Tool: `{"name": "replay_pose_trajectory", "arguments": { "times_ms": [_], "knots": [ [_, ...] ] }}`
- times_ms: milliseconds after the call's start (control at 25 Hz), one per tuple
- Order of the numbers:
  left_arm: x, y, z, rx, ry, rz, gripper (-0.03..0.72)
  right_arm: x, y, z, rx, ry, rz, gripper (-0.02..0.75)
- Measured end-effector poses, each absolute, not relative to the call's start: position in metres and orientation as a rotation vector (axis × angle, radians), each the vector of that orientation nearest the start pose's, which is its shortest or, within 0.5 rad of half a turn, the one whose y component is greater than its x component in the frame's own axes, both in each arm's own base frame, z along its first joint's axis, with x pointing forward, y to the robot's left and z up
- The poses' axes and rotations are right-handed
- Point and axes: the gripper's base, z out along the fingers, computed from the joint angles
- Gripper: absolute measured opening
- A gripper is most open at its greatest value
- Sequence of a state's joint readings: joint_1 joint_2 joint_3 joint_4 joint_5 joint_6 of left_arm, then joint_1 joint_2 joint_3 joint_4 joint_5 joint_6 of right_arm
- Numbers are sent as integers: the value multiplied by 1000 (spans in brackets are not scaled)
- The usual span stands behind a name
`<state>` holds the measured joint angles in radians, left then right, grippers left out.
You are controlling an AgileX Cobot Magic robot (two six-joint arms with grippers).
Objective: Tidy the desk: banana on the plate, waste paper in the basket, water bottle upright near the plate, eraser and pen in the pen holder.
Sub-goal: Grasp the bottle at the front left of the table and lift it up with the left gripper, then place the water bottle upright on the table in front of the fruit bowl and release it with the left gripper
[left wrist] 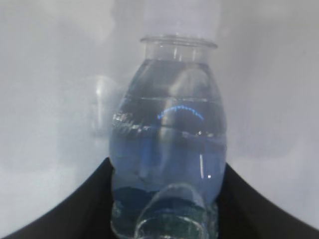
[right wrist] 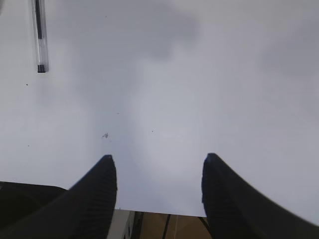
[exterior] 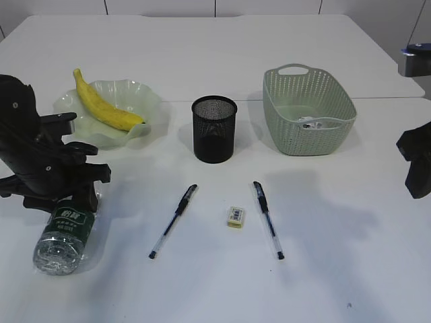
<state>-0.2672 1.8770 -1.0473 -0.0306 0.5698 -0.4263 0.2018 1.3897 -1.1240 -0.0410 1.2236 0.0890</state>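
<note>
Exterior view: a white matte table fills the scene, with a seam running across it behind the objects and pale wall panels at the far edge. At far left a yellow banana lies in a pale green scalloped plate. Right of it stands a black mesh pen holder, and further right a grey-green woven plastic basket with white crumpled waste paper inside. Nearer, two black-capped clear pens lie apart: the left pen and the right pen, with a small yellow-white eraser between them. At near left a clear plastic water bottle with a green label lies on its side, base toward the camera, and the black left gripper sits over its far end. The black right gripper hangs at the right edge, clear of everything.

Left wrist view: the water bottle fills the frame between the dark fingers, which press against both its sides; the left gripper is closed on it.

Right wrist view: the right gripper has its two dark fingers spread wide with only bare white table between them, holding nothing. The end of a pen shows at far left.
</note>
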Motion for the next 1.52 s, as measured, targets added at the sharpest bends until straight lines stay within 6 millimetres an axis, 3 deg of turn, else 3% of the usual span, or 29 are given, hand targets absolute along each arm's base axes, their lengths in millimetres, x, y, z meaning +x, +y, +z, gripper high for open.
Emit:
{"name": "replay_pose_trajectory", "arguments": {
  "times_ms": [200, 520, 880, 1040, 1520],
  "knots": [
    [328, -100, 149, -88, 2882, -137, 363, 249, 47, 295, -183, 2963, -22, 410],
    [314, -97, 187, 44, 2749, -114, 362, 249, 47, 295, -183, 2963, -22, 410],
    [249, -77, 199, 63, 2514, -206, 361, 249, 47, 295, -183, 2963, -22, 410],
    [231, -72, 205, 67, 2370, -258, 361, 249, 47, 295, -183, 2963, -22, 410],
    [225, -76, 215, 147, 1995, -364, 361, 249, 47, 295, -183, 2963, -22, 409]
  ]
}}
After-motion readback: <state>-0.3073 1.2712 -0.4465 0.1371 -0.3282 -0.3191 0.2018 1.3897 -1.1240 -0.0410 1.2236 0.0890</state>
